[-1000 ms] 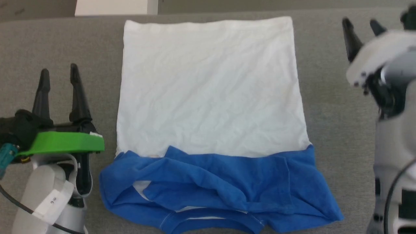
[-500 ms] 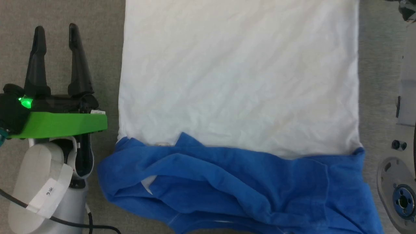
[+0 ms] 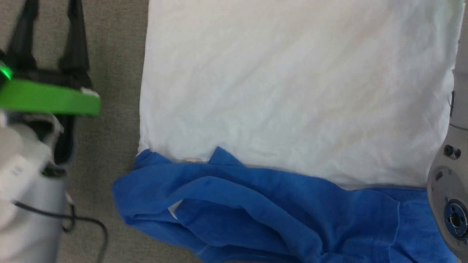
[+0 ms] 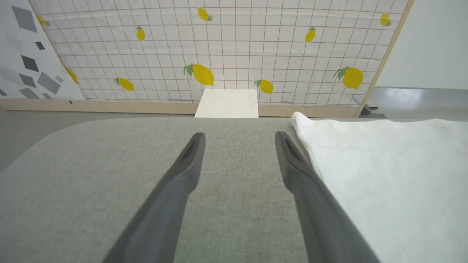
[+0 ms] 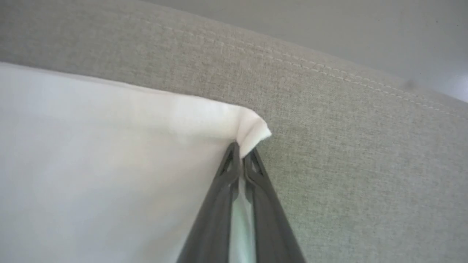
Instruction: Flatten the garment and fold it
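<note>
- The garment (image 3: 292, 91) lies spread on a grey fabric surface (image 3: 109, 109), white body flat and lightly creased, its far edge and right side cut off by the head view
- The blue sleeves (image 3: 256, 204) are bunched in overlapping folds across the near end of the white body; their lower edge runs out of the picture, and sleeve cannot be told from neckband in the heap
- The right gripper (image 5: 242, 149) is pinched closed on a far corner of the white cloth, which puckers into a small peak at the fingertips; how much fabric sits between the fingers is hidden
- In the head view just a pale forearm (image 3: 451, 190) of the right arm shows at the right border, covering the garment's edge there
- The left gripper (image 4: 240, 137) is spread wide and holds nothing, above bare grey surface just beside the garment's left edge; whether its right finger touches the cloth cannot be told
- The head view is blurred on the left, and the left fingers' tips are cut off at the top
</note>
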Available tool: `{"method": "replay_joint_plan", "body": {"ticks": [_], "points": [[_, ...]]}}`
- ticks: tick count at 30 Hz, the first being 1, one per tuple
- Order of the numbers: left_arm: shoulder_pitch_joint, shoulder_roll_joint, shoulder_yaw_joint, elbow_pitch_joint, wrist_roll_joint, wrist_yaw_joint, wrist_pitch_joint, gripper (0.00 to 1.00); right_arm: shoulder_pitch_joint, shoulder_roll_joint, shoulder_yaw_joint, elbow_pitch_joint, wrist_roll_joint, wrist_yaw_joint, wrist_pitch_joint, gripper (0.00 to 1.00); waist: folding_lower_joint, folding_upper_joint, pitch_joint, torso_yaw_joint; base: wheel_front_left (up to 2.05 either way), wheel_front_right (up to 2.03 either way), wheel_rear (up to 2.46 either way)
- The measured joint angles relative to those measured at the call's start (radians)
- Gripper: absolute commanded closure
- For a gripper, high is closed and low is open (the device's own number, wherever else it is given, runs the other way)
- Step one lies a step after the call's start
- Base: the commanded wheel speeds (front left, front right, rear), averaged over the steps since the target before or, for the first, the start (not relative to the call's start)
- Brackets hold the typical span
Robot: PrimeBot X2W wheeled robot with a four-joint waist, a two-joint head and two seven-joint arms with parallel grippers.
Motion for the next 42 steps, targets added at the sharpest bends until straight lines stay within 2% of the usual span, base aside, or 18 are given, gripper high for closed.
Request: {"method": "replay_joint_plan", "body": {"ticks": [1,4,7,10,13,18,20,26,28,35,42], "points": [[-0.049,0.026,0.002,0.009,-0.003,-0.011,0.037,0.0,0.0,0.001,0.01,-0.006,0.001,0.0,0.007,1.0,0.0,0.0,0.0,-0.004,0.0,0.0,0.0],[-0.219,0.098,-0.016,0.065,-0.044,-0.046,0.234,0.0,0.002,0.001,0.039,-0.019,0.021,0.0,0.013,1.0,0.0,0.0,-0.004,-0.024,0.0,0.0,0.0],[-0.399,0.143,-0.089,0.162,-0.105,-0.081,0.48,0.0,0.003,0.001,0.072,-0.028,0.046,0.0,0.014,1.0,0.0,0.0,-0.007,-0.048,0.0,0.0,0.0],[-0.554,0.154,-0.146,0.269,-0.158,-0.092,0.686,0.0,0.002,-0.001,0.118,-0.037,0.089,0.0,0.0,1.0,0.0,0.0,-0.004,-0.077,0.0,0.0,0.0],[-0.656,0.159,-0.184,0.346,-0.17,-0.093,0.806,0.0,0.0,-0.001,0.156,-0.04,0.128,0.0,-0.01,1.0,0.0,0.0,0.002,-0.104,0.0,0.0,0.0],[-0.728,0.155,-0.24,0.431,-0.161,-0.089,0.933,0.0,-0.004,-0.001,0.213,-0.045,0.167,0.0,-0.03,1.0,-0.0001,0.0,0.024,-0.142,0.0,0.0,0.0],[-0.736,0.153,-0.257,0.462,-0.155,-0.074,0.972,0.0,-0.011,0.0,0.231,-0.047,0.181,0.0,-0.04,1.0,0.0,0.0,0.037,-0.157,0.0,0.0,0.0],[-0.74,0.167,-0.262,0.484,-0.134,-0.037,1.031,0.0,-0.027,0.002,0.273,-0.052,0.201,0.0,-0.063,1.0,-0.0002,0.0,0.063,-0.193,0.0,0.0,0.0],[-0.739,0.169,-0.25,0.48,-0.15,-0.033,1.038,1.0,-0.033,0.002,0.274,-0.053,0.208,0.0,-0.068,1.0,-0.0002,0.0001,0.071,-0.2,0.0,0.0,0.0],[-0.73,0.157,-0.21,0.454,-0.216,-0.022,1.033,1.0,-0.043,-0.003,0.267,-0.056,0.209,0.0,-0.091,1.0,-0.0002,0.0,0.08,-0.206,0.0,0.0,0.0],[-0.722,0.158,-0.217,0.439,-0.16,-0.019,0.896,1.0,-0.042,-0.026,0.254,-0.052,0.178,0.0,-0.162,1.0,-0.0002,0.0,0.067,-0.207,0.0,0.0,0.0]]}}
